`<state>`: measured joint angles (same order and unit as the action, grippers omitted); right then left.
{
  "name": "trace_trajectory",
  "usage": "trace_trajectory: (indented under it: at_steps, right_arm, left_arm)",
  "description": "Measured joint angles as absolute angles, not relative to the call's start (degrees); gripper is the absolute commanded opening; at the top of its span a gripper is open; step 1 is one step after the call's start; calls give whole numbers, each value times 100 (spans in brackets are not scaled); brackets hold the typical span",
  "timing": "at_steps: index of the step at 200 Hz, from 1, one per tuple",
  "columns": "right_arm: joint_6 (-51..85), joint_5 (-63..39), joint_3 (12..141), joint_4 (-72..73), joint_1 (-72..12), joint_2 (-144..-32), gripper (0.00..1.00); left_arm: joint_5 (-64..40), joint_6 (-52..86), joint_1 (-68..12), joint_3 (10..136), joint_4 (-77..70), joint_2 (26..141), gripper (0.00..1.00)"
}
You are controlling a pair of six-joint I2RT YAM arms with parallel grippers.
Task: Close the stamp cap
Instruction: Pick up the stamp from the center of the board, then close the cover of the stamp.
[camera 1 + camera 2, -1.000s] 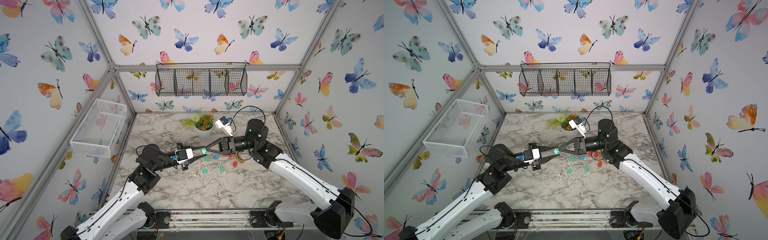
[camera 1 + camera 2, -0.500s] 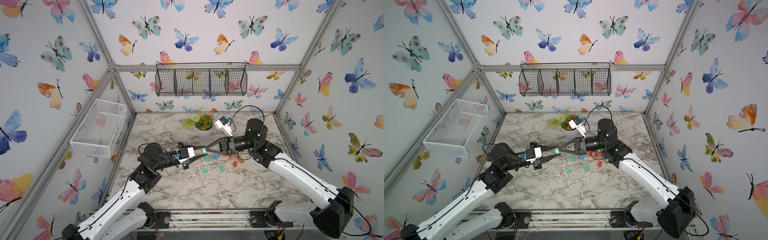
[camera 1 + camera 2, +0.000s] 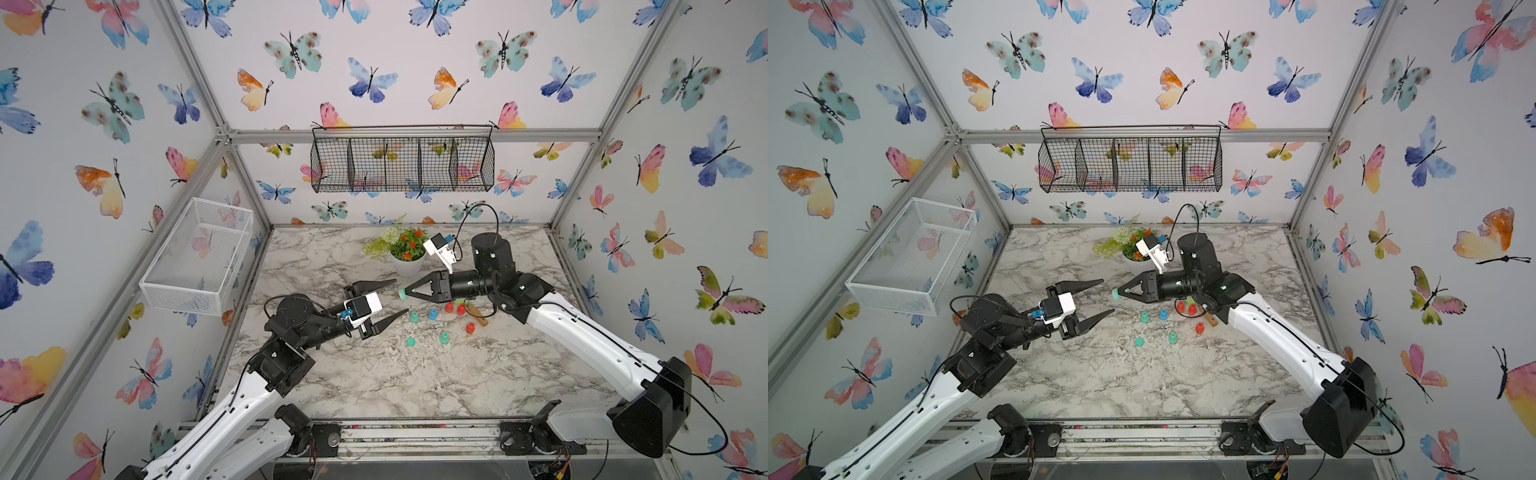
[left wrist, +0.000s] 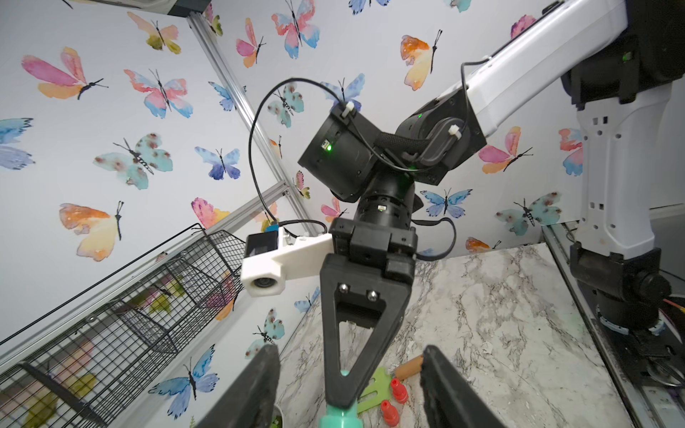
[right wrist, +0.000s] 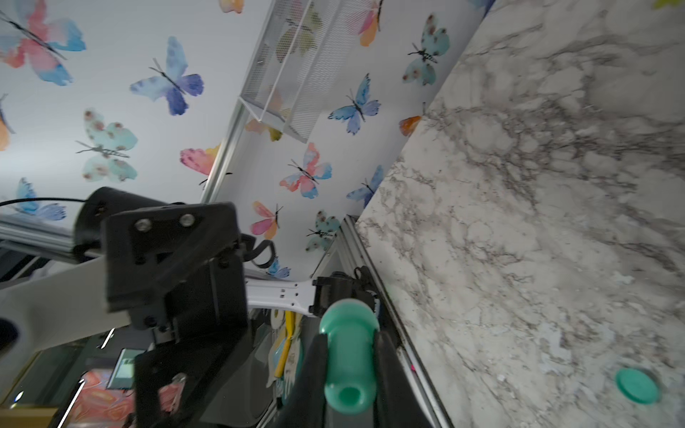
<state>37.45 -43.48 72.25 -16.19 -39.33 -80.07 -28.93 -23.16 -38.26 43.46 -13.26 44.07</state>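
A small teal stamp (image 3: 402, 294) (image 3: 1115, 295) hangs in the air above the marble table (image 3: 374, 374). My right gripper (image 3: 407, 293) (image 5: 350, 335) is shut on its narrow body. In the right wrist view the stamp (image 5: 348, 355) shows a wide rounded end past the fingertips and a hollow end toward the camera. My left gripper (image 3: 401, 296) (image 3: 1108, 296) (image 4: 349, 348) faces it, open. Its two fingers (image 4: 259, 385) stand apart on either side of the stamp's (image 4: 339, 418) end without touching it. A flat teal disc (image 5: 637, 385) (image 3: 410, 341) lies on the table.
Below the grippers lie several small stamps: red (image 3: 449, 307), blue (image 3: 433, 314) and teal (image 3: 444, 337). A green tool with a wooden handle (image 3: 478, 318) lies beside them. A flower pot (image 3: 407, 262) stands behind. A white basket (image 3: 199, 257) and a black wire basket (image 3: 401, 162) hang on the walls.
My left gripper was shut at the stamp's end; it has opened and its fingers now stand wide apart. The right gripper has closed tighter on the stamp and moved down and to the side.
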Motion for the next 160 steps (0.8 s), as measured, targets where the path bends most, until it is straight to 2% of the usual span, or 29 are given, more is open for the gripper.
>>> trace_trajectory:
  at_steps: [36,76,127,160]
  right_arm:
    - [3157,-2880,7352,-2502,-3933,-8652,10]
    - [2797,-1785,7349,-2932,-4106,-9249,8]
    - [2827,-895,7319,-3033,-5096,-9863,7]
    - [2897,-460,7203,-3022,-5238,-10108,6]
  left_arm:
    - [-2060,-2226,-3732,4156,-1120,4421,64]
    - [-1520,-2047,-3400,3813,-1002,4578,64]
    - [-1181,-1559,-2707,3623,-978,4849,64]
    - [-1197,-1212,-2158,3675,-908,5122,64]
